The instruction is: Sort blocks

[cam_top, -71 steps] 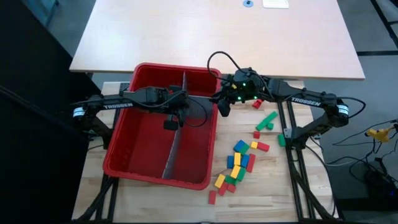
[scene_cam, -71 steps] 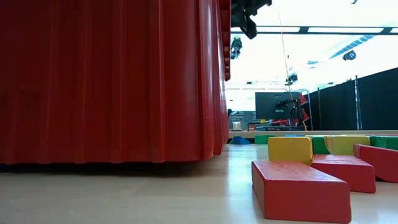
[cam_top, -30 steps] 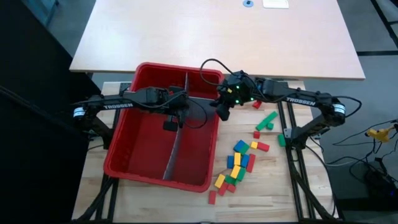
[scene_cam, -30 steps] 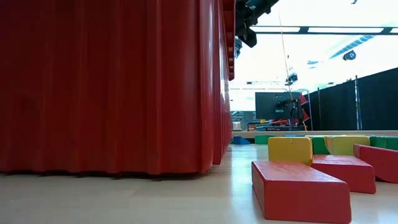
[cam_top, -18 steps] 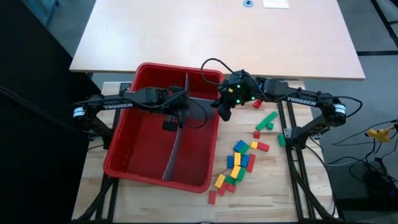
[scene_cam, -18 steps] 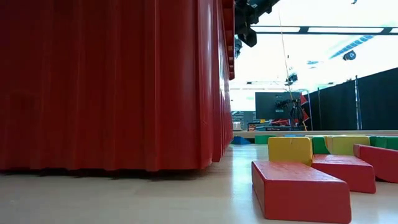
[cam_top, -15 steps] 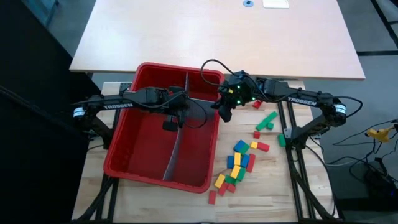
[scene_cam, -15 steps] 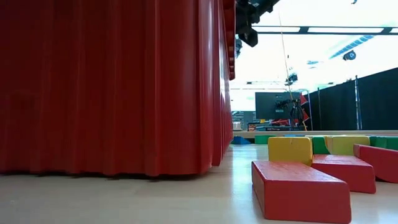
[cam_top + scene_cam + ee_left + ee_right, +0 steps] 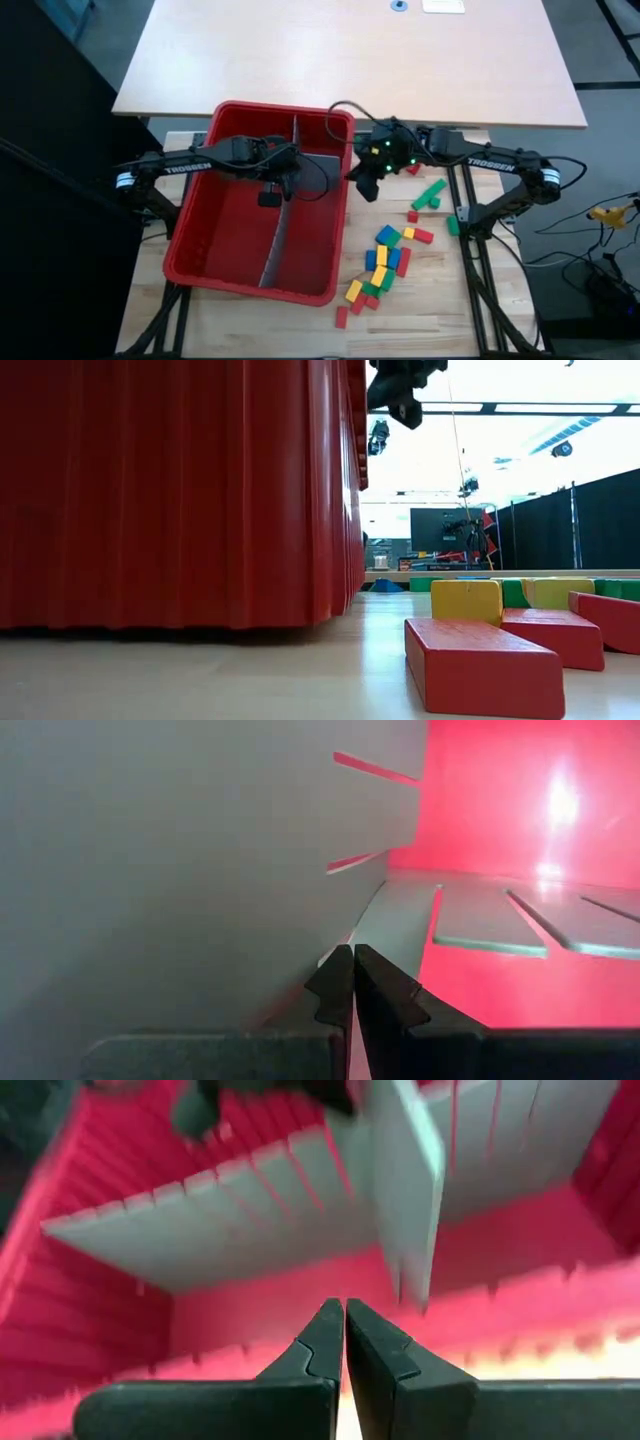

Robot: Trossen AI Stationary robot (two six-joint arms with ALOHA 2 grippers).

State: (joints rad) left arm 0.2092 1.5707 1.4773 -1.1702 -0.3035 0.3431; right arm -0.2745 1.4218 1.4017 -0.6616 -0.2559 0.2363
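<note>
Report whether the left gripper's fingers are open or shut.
Shut. In the left wrist view the left gripper has both fingertips pressed together with nothing between them, inside the red bin beside its grey divider panel.

Looks like a robotics lab/test space, not a home: two dark robot arms [image 9: 470,158] on black metal frames work at a pale wood slatted bench [image 9: 430,290], w/ a big plain beige tabletop [image 9: 350,50] at 12 o'clock. Low view shows long ceiling strip lights [image 9: 520,407], black curtain partitions [image 9: 580,520] at 3 o'clock & dark equipment on stands [image 9: 455,535] far back.
</note>
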